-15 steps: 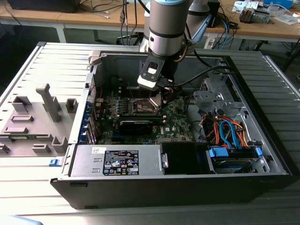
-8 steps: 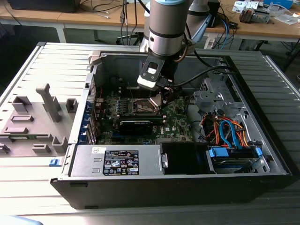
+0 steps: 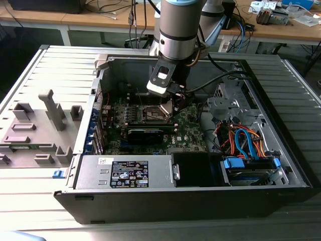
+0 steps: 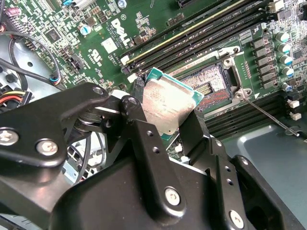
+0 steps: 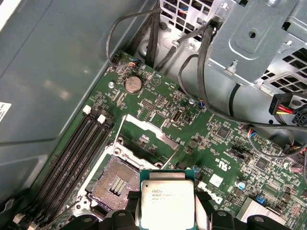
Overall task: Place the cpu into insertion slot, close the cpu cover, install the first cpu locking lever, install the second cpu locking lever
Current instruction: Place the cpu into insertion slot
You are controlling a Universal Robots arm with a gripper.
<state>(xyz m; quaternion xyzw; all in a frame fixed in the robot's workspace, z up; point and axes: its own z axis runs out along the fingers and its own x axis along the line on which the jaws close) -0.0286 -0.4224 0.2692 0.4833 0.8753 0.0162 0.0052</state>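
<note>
My gripper [image 4: 165, 117] is shut on the cpu [image 4: 165, 103], a flat square chip with a silver-grey top and green rim, pinched by its two opposite edges. In both wrist views the chip hangs just above the motherboard, beside the insertion slot [image 4: 211, 84], which lies bare with its dark pin field showing [image 5: 117, 184]. The cpu [image 5: 167, 203] is tilted and not over the socket's middle. The cpu cover [image 5: 144, 125] stands swung up at the socket's far side. A thin locking lever [image 4: 268, 114] sticks out, unlatched. In the exterior view the gripper [image 3: 173, 105] hovers over the socket [image 3: 153, 114].
The open computer case has tall walls [image 3: 100, 75] around the board. Long black memory slots [image 5: 72, 153] run beside the socket. A black card [image 3: 145, 133], a power supply [image 3: 125, 173], a drive cage with coloured cables [image 3: 243, 143] and loose black cables [image 5: 201, 72] lie close by.
</note>
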